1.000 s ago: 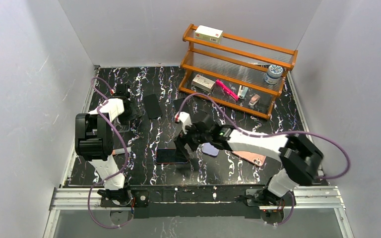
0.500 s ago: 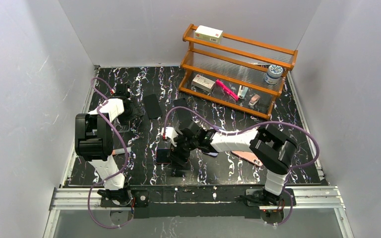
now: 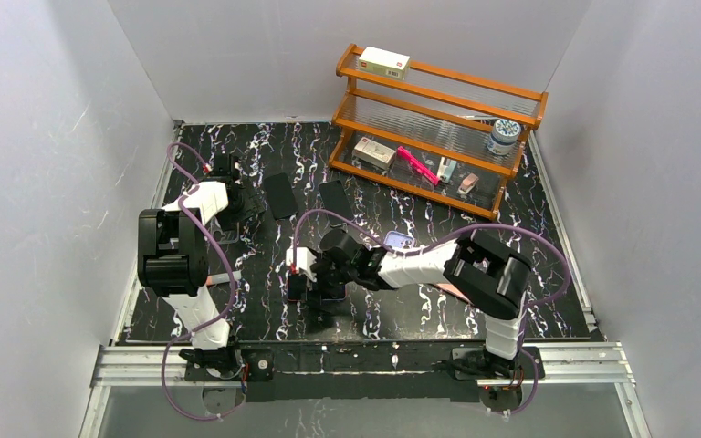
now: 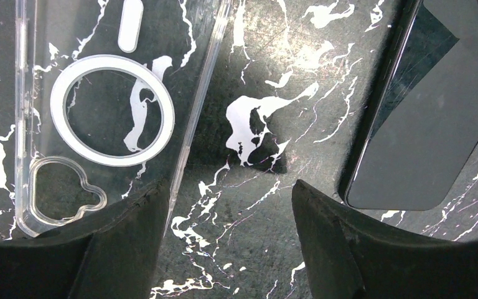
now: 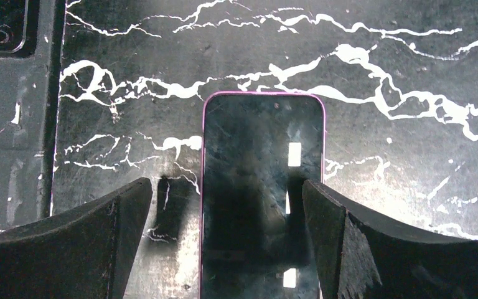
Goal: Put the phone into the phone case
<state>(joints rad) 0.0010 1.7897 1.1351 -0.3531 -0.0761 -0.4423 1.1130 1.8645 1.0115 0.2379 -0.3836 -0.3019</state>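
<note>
A dark-screened phone with a pink rim lies flat on the black marble table. My right gripper is open just above it, one finger on each side of its long edges, not touching. In the top view the right gripper hides most of the phone. A clear phone case with a white ring lies flat at the back left. My left gripper is open and empty above bare table, between the clear case and a black phone. The left gripper sits left of centre in the top view.
A wooden rack with small items stands at the back right. Two black phones lie mid-back. A lilac case and a rose-gold phone lie to the right. A metal rail runs along the near edge.
My right gripper has moved left across the table and now straddles the pink-rimmed phone. The lilac case it covered now shows. The left arm has not moved.
</note>
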